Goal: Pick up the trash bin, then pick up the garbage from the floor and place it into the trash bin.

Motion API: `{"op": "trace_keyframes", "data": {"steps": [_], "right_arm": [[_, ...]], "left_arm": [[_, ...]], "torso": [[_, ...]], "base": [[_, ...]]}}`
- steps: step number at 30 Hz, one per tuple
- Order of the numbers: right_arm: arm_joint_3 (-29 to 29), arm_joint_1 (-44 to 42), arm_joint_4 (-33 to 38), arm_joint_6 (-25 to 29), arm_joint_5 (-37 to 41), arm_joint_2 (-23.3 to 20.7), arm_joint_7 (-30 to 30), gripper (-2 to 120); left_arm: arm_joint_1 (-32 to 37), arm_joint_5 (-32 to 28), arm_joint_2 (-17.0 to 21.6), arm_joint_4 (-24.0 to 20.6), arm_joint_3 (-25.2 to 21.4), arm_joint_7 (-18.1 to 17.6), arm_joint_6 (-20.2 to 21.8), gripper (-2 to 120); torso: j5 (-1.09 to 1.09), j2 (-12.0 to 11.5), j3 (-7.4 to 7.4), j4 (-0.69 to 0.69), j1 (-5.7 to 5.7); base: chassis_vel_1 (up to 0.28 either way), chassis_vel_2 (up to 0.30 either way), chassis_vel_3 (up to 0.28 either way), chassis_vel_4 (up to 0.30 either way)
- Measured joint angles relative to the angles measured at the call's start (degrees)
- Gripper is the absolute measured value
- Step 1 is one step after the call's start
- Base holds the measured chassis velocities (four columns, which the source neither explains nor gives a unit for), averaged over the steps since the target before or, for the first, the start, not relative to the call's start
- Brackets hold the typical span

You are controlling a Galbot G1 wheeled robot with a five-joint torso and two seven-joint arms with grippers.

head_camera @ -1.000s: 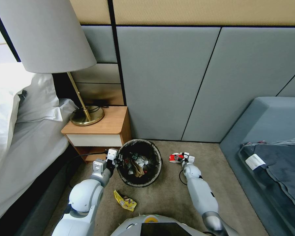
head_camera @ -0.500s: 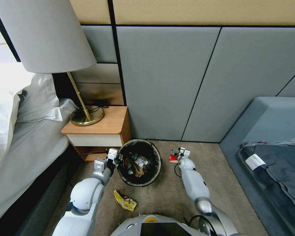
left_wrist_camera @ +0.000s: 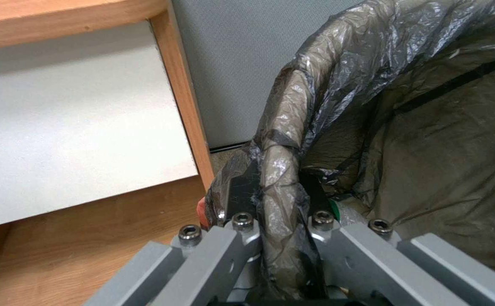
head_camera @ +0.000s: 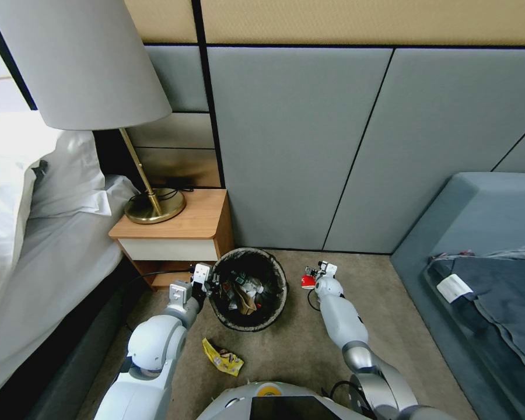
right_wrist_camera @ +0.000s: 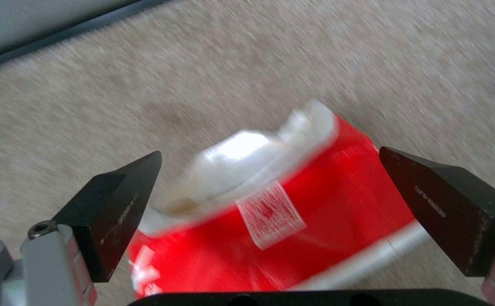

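Note:
The trash bin [head_camera: 281, 279], lined with a dark bag, stands on the carpet beside the nightstand and holds several litter pieces. My left gripper [head_camera: 207, 283] is shut on the bin's bagged rim [left_wrist_camera: 284, 136], one finger [left_wrist_camera: 237, 199] outside and one inside; the left gripper [left_wrist_camera: 279, 204] pinches the plastic fold. To the bin's right lies a piece of garbage, a red-and-white carton [head_camera: 307, 282]. My right gripper [head_camera: 316, 272] hovers over it, open. In the right wrist view the carton [right_wrist_camera: 327, 199] lies between the spread fingers of the right gripper [right_wrist_camera: 279, 193]. A yellow wrapper [head_camera: 221, 357] lies on the floor nearer me.
A wooden nightstand [head_camera: 184, 236] with a brass lamp [head_camera: 154, 207] stands left of the bin, and a bed [head_camera: 35, 251] lies farther left. A grey sofa [head_camera: 484, 233] closes off the right. The padded wall [head_camera: 297, 151] runs behind. A black cable [head_camera: 312, 303] loops by the right arm.
My right arm has swung left and toward the wall, bringing its open gripper over the red-and-white carton. The left gripper and the bin have stayed put.

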Motion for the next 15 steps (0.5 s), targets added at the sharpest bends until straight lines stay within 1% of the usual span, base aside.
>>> {"op": "trace_keyframes", "data": {"steps": [3,4,15], "right_arm": [[-0.02,-0.09,0.04,-0.12,0.04,0.01,0.59,100],[-0.04,-0.44,0.31,-0.33,0.09,0.05,1.60,100],[-0.18,-1.09,0.62,-0.36,-0.11,-0.02,2.20,100]], "left_arm": [[0.00,0.01,-0.01,0.05,0.02,0.01,-0.01,1],[-0.02,0.02,-0.02,0.14,0.09,0.02,-0.04,1],[-0.05,0.10,-0.02,0.38,0.23,0.19,-0.21,1]], "torso": [[0.00,0.00,0.00,0.00,0.00],[-0.01,0.00,0.00,0.00,0.00],[0.00,0.00,0.00,0.00,0.00]], "base": [[0.000,0.000,0.000,0.000],[0.000,0.000,0.000,0.000],[0.000,0.000,0.000,0.000]]}}
